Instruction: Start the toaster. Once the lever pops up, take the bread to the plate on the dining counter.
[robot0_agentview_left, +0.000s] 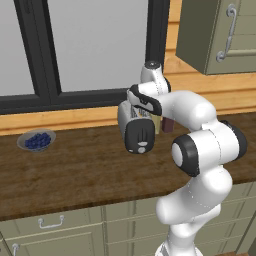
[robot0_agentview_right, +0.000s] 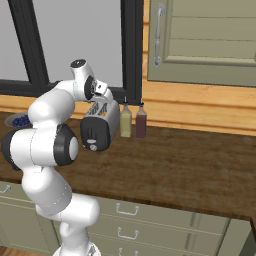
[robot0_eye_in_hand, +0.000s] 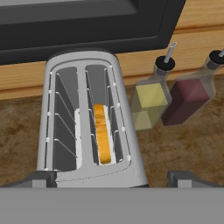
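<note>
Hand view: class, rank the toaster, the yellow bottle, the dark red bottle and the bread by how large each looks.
1. toaster, clearly largest.
2. and 3. yellow bottle and dark red bottle: too alike to rank.
4. bread, showing just a thin edge in the right slot.

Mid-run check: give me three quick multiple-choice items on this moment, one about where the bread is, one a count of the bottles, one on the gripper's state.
1. Where is the bread?
A. In the toaster's right slot in the hand view
B. On the counter
C. In the left slot

2. How many bottles stand beside the toaster?
A. One
B. Two
C. Four

3. How is the gripper set?
A. Shut on the bread
B. Shut, empty
C. Open above the toaster

Answers: 1 A, the slice sits low in that slot. 2 B, a yellow bottle and a dark red bottle. 3 C, fingertips stand wide apart, holding nothing.
</note>
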